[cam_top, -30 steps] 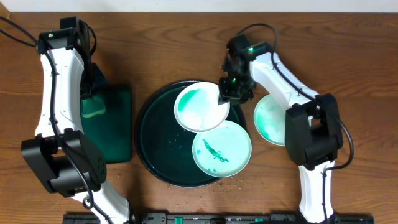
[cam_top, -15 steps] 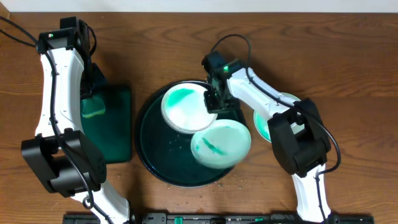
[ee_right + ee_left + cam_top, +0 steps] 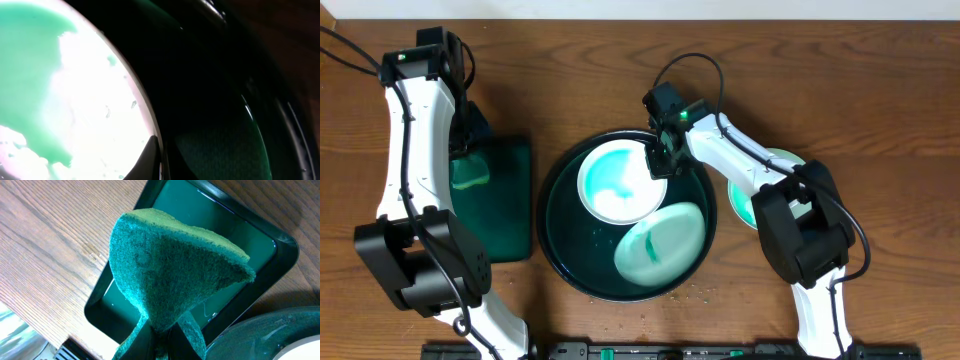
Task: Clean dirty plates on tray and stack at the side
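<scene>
**A:** Where were the plates?

**B:** Smeared plate [image 3: 618, 182] lay flat in the tray [image 3: 556, 232], upper-left part, green smear facing up. Right gripper [image 3: 660, 162] was clamped on its right rim; the wrist view showed a finger [image 3: 150, 152] over the edge. Probably gripping it to lift it out.

**A:** The others?

**B:** Second plate [image 3: 660, 243] was lower right in the tray. It looked tilted onto the raised rim, but it was blurred. Third plate [image 3: 748, 195] was on the tabletop [image 3: 620, 60] just right of the tray, half under the right arm. Likely the stack spot.

**A:** Left arm?

**B:** Left gripper [image 3: 161, 339] was pinched tight on the green sponge [image 3: 170, 265], over the small rectangular tray [image 3: 512, 200], well apart from the plates. Sponge was staged; it'd need to cross to the held plate.
</scene>
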Available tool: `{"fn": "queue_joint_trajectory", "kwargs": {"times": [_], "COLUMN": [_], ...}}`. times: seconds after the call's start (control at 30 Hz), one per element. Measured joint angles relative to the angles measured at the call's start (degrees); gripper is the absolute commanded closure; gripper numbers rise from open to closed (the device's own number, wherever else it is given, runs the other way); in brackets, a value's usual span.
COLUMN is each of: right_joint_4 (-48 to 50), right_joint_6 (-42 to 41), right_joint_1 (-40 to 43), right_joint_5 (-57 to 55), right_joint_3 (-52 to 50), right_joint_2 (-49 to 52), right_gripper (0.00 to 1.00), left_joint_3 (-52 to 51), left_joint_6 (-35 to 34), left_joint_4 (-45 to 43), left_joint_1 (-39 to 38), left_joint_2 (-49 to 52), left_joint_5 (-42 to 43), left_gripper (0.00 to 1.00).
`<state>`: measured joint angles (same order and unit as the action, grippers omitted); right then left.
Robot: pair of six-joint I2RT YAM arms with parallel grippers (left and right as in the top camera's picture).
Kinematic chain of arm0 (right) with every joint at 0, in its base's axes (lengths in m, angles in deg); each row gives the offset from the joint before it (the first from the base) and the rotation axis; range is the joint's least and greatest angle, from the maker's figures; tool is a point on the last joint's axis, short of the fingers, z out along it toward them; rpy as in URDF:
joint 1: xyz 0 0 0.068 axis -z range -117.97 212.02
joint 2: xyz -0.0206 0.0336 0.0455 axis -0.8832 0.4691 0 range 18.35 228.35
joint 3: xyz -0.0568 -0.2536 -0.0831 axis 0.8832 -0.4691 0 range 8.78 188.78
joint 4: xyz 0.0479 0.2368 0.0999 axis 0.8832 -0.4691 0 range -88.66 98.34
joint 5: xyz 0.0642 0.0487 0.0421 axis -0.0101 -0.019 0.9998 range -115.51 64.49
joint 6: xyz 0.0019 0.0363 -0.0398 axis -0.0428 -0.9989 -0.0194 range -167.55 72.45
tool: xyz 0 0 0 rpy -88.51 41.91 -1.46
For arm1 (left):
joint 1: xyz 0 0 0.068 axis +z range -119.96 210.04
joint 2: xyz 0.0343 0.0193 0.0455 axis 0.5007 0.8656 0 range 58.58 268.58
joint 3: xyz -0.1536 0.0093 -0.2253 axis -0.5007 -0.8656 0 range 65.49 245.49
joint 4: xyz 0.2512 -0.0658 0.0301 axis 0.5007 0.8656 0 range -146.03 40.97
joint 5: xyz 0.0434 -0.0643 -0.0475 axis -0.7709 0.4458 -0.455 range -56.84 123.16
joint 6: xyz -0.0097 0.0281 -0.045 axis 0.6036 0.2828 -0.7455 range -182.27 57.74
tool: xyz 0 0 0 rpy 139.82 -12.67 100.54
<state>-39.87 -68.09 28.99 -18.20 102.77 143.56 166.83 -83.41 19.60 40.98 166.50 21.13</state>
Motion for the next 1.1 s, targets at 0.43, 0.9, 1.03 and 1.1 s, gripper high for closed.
{"fn": "queue_joint_trajectory", "kwargs": {"times": [0.43,0.9,1.03,1.1], "right_joint_4": [0.7,2.21,3.78,4.85], "right_joint_6": [2.21,8.28,11.91,13.77], "right_joint_1": [-0.52,-14.95,-21.16,-24.17], "right_joint_5": [-1.36,-42.88,-56.89,-63.04], "right_joint_3": [-0.02,-0.39,-0.42,-0.42], "right_joint_2": [-1.2,-20.39,-21.05,-20.98], "right_gripper": [0.99,0.99,0.99,0.99], "left_joint_3": [0.0,0.0,0.0,0.0], "left_joint_6": [0.0,0.0,0.0,0.02], "left_joint_4": [-0.22,-0.46,-0.46,-0.46], "left_joint_1": [0.0,0.0,0.0,0.0], "left_joint_2": [0.0,0.0,0.0,0.0], "left_joint_5": [0.0,0.0,0.0,0.0], "left_gripper": [0.93,0.93,0.93,0.93]}}
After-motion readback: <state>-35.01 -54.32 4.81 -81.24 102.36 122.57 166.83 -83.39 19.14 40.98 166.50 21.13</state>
